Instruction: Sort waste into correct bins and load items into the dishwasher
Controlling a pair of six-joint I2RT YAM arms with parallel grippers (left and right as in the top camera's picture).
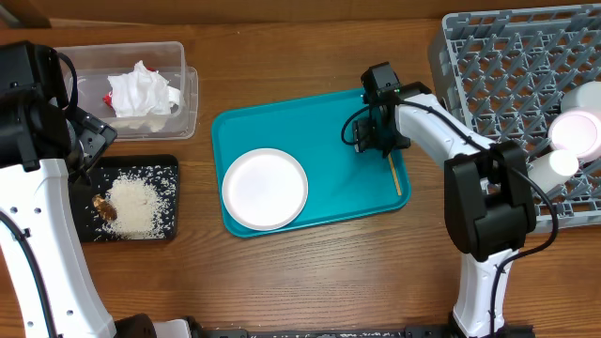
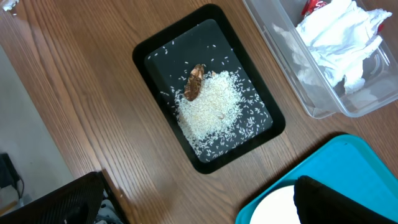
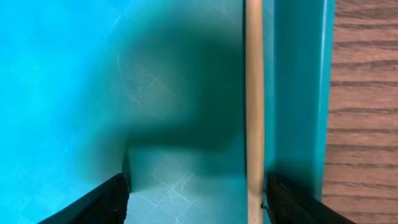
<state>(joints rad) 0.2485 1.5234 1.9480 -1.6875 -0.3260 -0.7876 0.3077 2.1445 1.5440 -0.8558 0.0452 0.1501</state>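
Observation:
A wooden chopstick (image 1: 395, 175) lies on the teal tray (image 1: 347, 202) by its right rim. My right gripper (image 1: 380, 139) is low over the tray and open; in the right wrist view the chopstick (image 3: 254, 106) runs between its fingers (image 3: 196, 202), close to the right one. A white plate (image 1: 264, 188) lies on the tray's left. My left gripper (image 1: 89, 150) is open and empty above the black tray (image 1: 169, 167), which holds rice (image 2: 211, 109) and a brown scrap (image 2: 194, 82). The clear tub (image 1: 188, 94) holds white tissues (image 1: 143, 91) and a red wrapper (image 2: 313, 6). The grey dish rack (image 1: 488, 56) holds white dishes (image 1: 575, 131).
The wooden tabletop shows just right of the teal tray's rim. The dish rack stands at the far right, the two bins at the far left. My left arm's base stands at the lower left.

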